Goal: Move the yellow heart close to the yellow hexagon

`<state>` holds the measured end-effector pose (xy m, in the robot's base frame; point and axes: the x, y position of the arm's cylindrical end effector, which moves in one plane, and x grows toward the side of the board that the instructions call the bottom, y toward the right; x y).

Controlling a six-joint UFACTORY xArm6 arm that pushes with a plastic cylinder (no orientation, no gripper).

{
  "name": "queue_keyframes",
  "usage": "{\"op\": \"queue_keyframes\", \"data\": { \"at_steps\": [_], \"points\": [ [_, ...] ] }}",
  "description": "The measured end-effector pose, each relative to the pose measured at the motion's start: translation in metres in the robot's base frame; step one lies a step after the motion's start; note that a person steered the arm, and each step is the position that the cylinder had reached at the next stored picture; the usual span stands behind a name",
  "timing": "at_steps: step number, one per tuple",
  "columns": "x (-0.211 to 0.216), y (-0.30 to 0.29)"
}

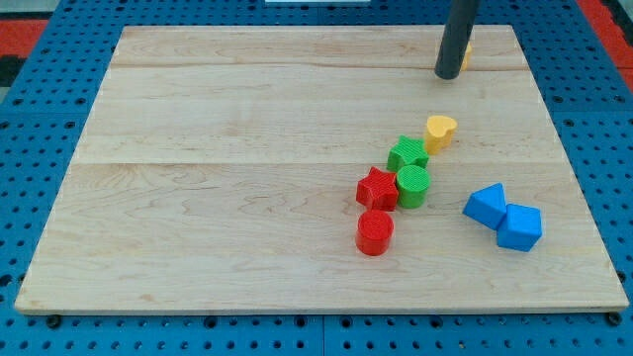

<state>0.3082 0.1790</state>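
Observation:
The yellow heart [441, 131] lies right of the board's middle, just up and right of a green star [406, 153]. The yellow hexagon [465, 54] is near the view's top right, mostly hidden behind my rod; only a sliver of yellow shows at the rod's right side. My tip [448, 74] rests on the board touching or just left of that hexagon, well above the heart.
A green cylinder [412, 185], a red star [377, 188] and a red cylinder [375, 232] cluster below the green star. Two blue blocks [486, 204] [519, 228] sit together at the right. The wooden board [247, 148] lies on a blue pegboard.

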Motion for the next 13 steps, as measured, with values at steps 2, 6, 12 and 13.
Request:
{"op": "queue_keyframes", "data": {
  "at_steps": [2, 6, 12, 13],
  "points": [
    [0.107, 0.009],
    [0.068, -0.157],
    [0.079, -0.056],
    [0.062, -0.112]
  ]
}}
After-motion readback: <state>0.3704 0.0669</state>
